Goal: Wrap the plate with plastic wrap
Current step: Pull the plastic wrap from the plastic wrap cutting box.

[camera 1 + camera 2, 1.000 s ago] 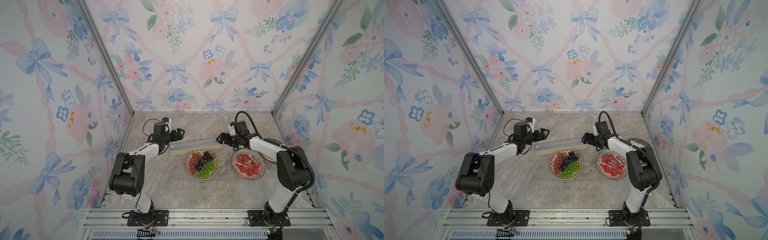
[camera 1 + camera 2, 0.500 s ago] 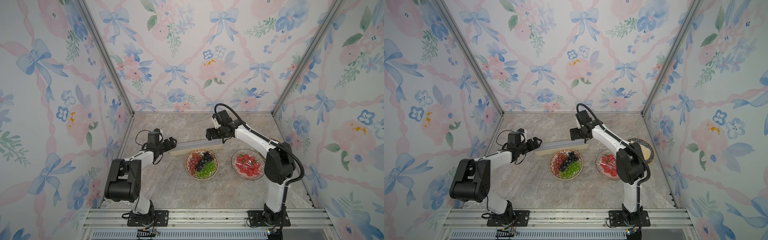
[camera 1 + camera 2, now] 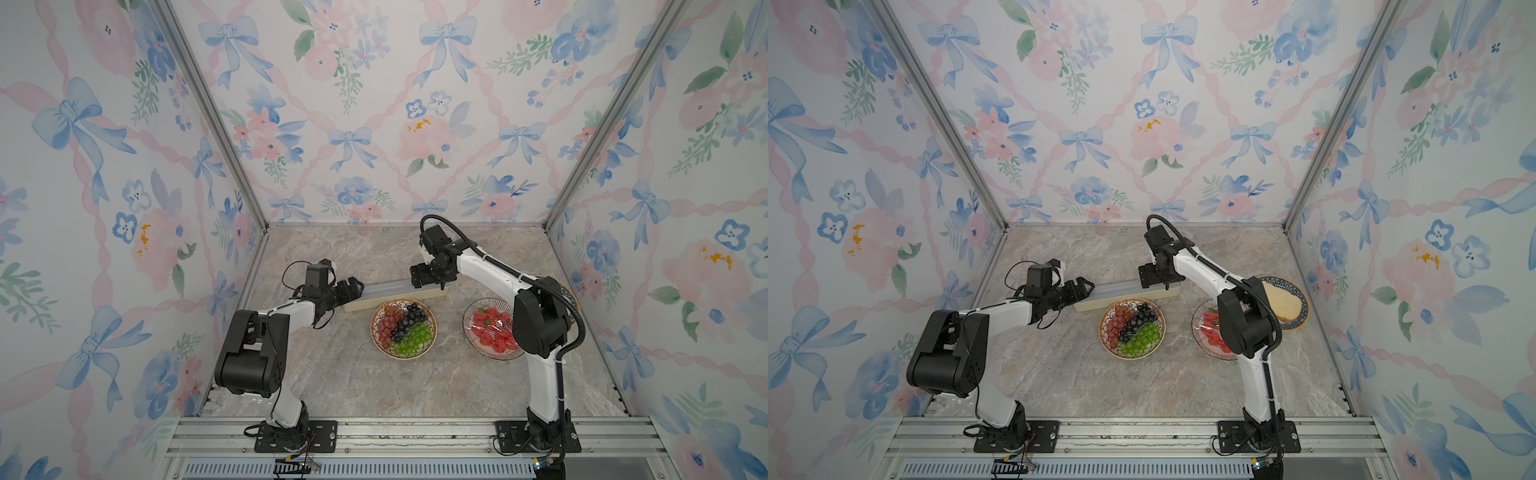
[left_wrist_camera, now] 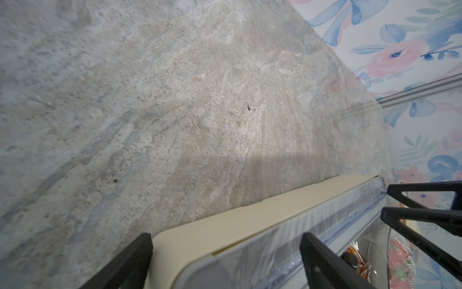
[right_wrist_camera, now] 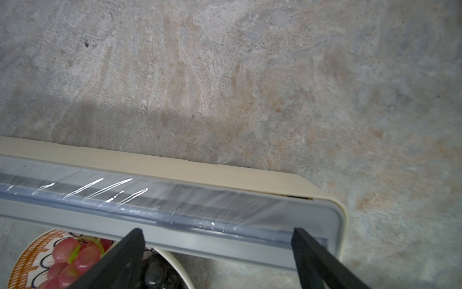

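L hand (image 3: 356, 287) & R hand (image 3: 429, 284) sit, fingers apart, at opposite ends of wrap box (image 3: 388, 292).

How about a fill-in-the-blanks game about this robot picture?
1. The plate just in front of the box holds red, dark and green ____.
2. The left gripper and the right gripper, one at each end of the box, both have their jaws ____.
3. Counting the one with bread, there are ____ plates.

Missing words: grapes; open; three.
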`<state>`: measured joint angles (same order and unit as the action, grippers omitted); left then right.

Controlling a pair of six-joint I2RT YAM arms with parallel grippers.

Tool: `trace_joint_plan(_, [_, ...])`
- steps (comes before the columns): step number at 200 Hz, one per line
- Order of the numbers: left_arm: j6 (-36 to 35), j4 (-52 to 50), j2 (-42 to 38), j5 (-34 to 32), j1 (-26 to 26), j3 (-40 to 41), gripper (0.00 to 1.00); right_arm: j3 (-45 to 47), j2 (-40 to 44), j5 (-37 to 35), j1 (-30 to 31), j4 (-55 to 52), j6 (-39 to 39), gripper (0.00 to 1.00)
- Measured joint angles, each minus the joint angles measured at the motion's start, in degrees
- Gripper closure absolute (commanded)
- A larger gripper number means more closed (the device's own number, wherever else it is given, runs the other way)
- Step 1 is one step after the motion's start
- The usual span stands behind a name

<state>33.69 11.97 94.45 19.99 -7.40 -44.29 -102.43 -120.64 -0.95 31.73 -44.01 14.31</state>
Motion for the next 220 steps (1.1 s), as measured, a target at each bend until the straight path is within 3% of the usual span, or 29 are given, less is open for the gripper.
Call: trace_joint_plan(220, [0.0,0.8,1.0,-0.4,-0.9,-0.2,0.05,-1.1,-1.4,-4.0,0.7,2.2,-0.6,0.06])
